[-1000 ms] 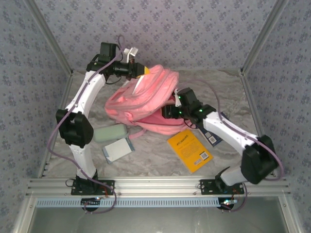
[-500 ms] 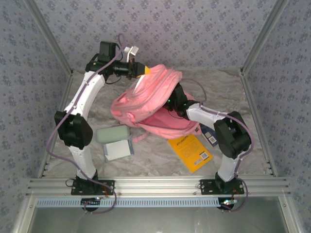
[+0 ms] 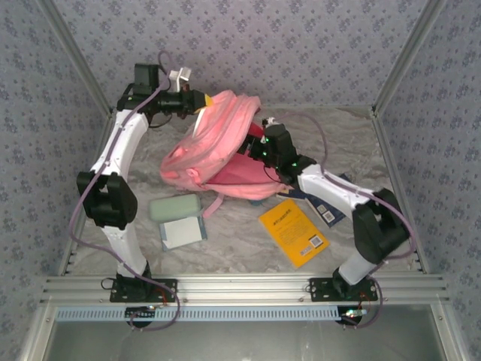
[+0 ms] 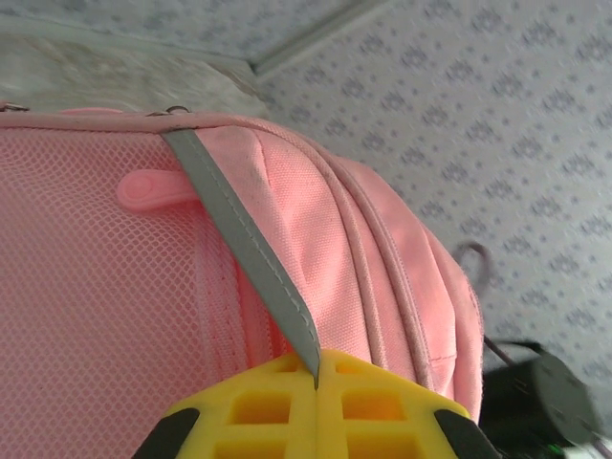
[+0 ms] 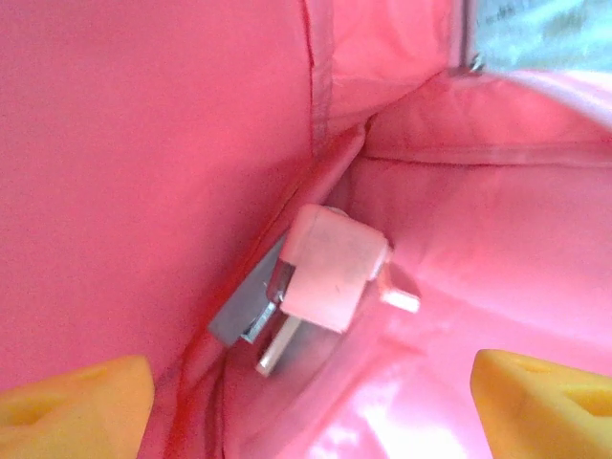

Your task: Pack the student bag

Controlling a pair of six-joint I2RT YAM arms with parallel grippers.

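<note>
The right hand (image 5: 311,402) has pushed into the student bag (image 3: 218,143) and opened wide, one pink item (image 5: 330,268) seemingly packed; the left hand (image 4: 317,392) pinches its strip (image 4: 253,258).

the student bag (image 3: 218,143) is soft matt pink woven cloth, with an open mesh panel (image 4: 96,316) and a smooth grey strip (image 4: 244,253); its lining (image 5: 143,143) has a slight sheen; the plug (image 5: 330,268) inside is smooth pink plastic with shiny metal pins
</note>
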